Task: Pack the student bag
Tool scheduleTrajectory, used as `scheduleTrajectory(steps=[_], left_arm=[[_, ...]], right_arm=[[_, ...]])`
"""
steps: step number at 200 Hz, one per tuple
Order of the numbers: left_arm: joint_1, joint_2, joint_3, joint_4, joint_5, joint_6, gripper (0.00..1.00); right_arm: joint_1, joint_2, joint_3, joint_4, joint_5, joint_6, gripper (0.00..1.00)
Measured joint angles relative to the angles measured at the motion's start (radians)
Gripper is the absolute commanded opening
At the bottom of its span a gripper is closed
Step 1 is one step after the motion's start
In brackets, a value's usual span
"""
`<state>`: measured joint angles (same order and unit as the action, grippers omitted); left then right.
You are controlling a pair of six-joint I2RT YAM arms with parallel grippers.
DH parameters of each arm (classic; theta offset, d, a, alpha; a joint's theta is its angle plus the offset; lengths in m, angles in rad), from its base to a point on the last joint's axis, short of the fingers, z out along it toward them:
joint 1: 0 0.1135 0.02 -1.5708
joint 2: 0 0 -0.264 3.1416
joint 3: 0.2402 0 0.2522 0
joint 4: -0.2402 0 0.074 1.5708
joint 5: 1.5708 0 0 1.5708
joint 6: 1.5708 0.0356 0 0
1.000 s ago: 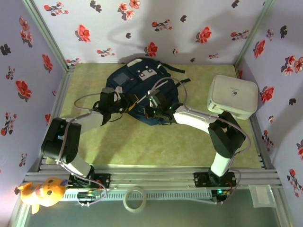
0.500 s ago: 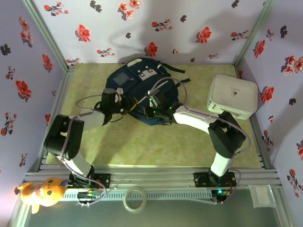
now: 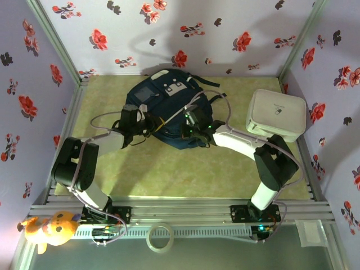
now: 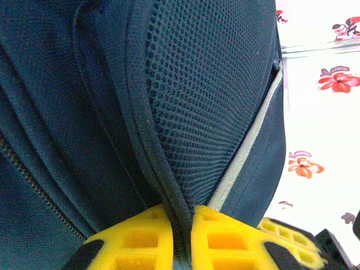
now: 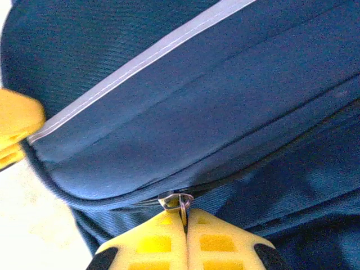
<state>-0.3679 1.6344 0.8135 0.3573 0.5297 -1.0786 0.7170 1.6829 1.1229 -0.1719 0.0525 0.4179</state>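
Near rail: a plush toy (image 3: 53, 228) at the left corner and a tape roll (image 3: 159, 236) between the arm bases. Both arms reach forward over the green mat (image 3: 169, 174) and meet at the near edge of the student bag (image 3: 163, 95).

We see the left gripper (image 4: 181, 225) clamped on a fold of the bag's fabric, its yellow fingers (image 4: 140, 236) pressed together just below the mesh panel (image 4: 214, 101).

The right gripper (image 5: 184, 222) is pinched shut on the zipper pull (image 5: 181, 201), below the grey stripe (image 5: 140, 62).

The bag lies flat at the far middle of the mat, against the floral back wall (image 3: 180, 28). A white box (image 3: 277, 115) sits to its right, apart from it.
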Motion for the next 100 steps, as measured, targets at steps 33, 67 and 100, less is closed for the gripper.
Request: scheduleTrajectory(steps=[33, 67, 100], left_arm=[[0.004, -0.011, 0.000, -0.021, 0.003, 0.014, 0.12], [0.048, -0.055, -0.001, -0.074, -0.003, 0.044, 0.35], [0.156, -0.137, -0.047, -0.106, -0.037, 0.067, 0.46]], right_arm=[[-0.005, 0.001, 0.023, -0.037, -0.005, -0.003, 0.00], [0.015, 0.004, 0.047, -0.057, -0.004, -0.007, 0.00], [0.051, 0.055, 0.102, -0.069, -0.013, -0.007, 0.00]])
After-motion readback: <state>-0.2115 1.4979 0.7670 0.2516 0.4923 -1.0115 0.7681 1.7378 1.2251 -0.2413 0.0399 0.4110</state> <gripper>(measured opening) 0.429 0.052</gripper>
